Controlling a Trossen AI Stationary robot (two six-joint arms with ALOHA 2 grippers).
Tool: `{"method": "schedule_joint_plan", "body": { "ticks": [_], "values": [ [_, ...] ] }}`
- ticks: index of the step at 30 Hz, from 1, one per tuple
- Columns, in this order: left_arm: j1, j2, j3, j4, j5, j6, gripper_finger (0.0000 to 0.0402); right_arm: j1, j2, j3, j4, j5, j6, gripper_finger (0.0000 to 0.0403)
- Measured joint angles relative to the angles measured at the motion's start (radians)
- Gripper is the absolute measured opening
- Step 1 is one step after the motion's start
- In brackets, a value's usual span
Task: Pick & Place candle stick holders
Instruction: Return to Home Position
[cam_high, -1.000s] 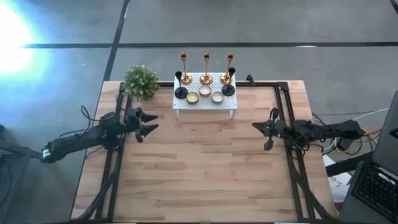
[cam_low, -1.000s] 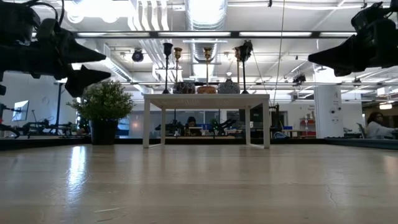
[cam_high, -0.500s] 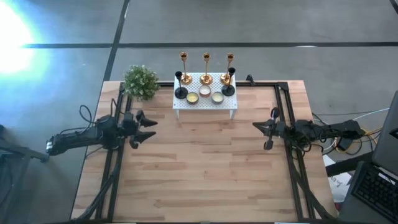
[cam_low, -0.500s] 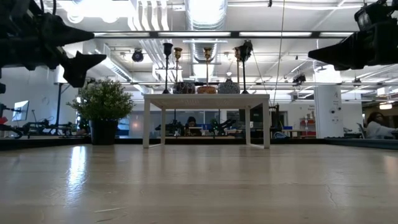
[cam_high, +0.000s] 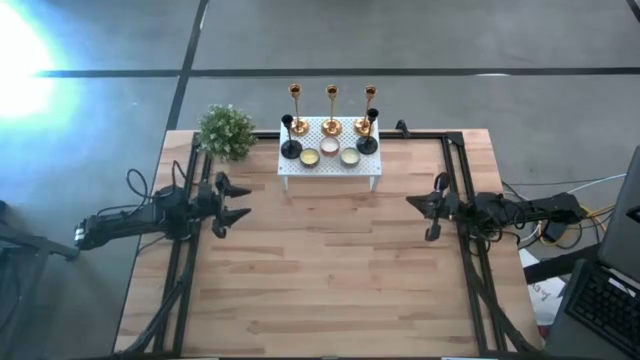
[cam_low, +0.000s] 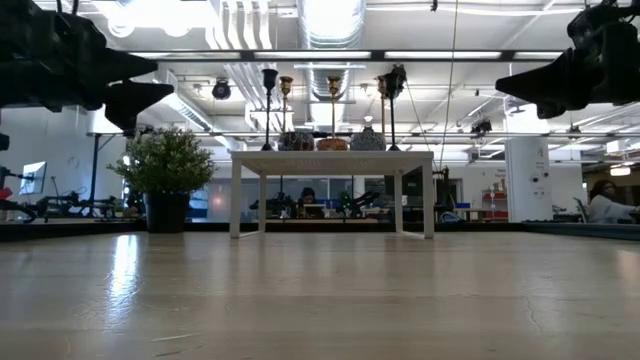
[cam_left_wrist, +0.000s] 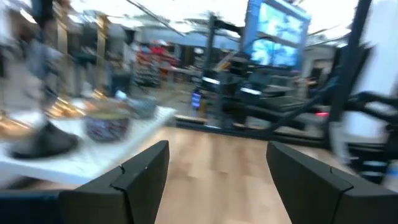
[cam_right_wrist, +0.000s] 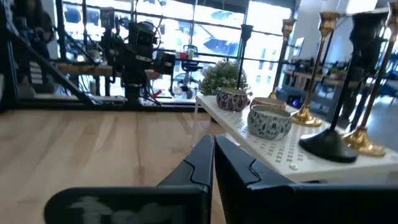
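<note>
Three gold candlesticks (cam_high: 331, 108) stand in a row on their round bases at the far side of the white perforated rack (cam_high: 330, 168). Two black candle holders (cam_high: 290, 140) (cam_high: 368, 135) stand at the rack's left and right ends. My left gripper (cam_high: 249, 201) is open and empty, above the table, left of the rack. Its wrist view shows one black base (cam_left_wrist: 43, 143). My right gripper (cam_high: 410, 203) is shut and empty, right of the rack. Its wrist view shows a black holder (cam_right_wrist: 345, 93) and gold ones (cam_right_wrist: 323, 62).
Three low candle tins (cam_high: 329, 147) sit on the rack between the holders. A potted green plant (cam_high: 226, 131) stands at the table's far left corner. Bare wood table (cam_high: 320, 270) lies between the arms and toward the near edge.
My left gripper has drawn back a little toward the table's left edge, risen slightly and turned about its axis, staying open and empty.
</note>
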Motion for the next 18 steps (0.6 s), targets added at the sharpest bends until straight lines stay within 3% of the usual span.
{"method": "schedule_joint_plan", "body": {
  "ticks": [8, 15, 18],
  "values": [
    [0.0, 0.002, -0.001, -0.002, -0.126, 0.087, 0.0275, 0.0, 0.001, 0.0, 0.0, 0.0, 0.134, 0.0009],
    [0.0, 0.005, 0.002, -0.002, -0.123, 0.053, 0.0275, 0.0, 0.004, 0.0, 0.0, 0.0, 0.135, 0.0009],
    [-0.006, 0.005, 0.002, 0.012, -0.047, 0.025, 0.0275, 0.0, 0.005, 0.0, -0.001, 0.0, 0.135, 0.0009]
  ]
}}
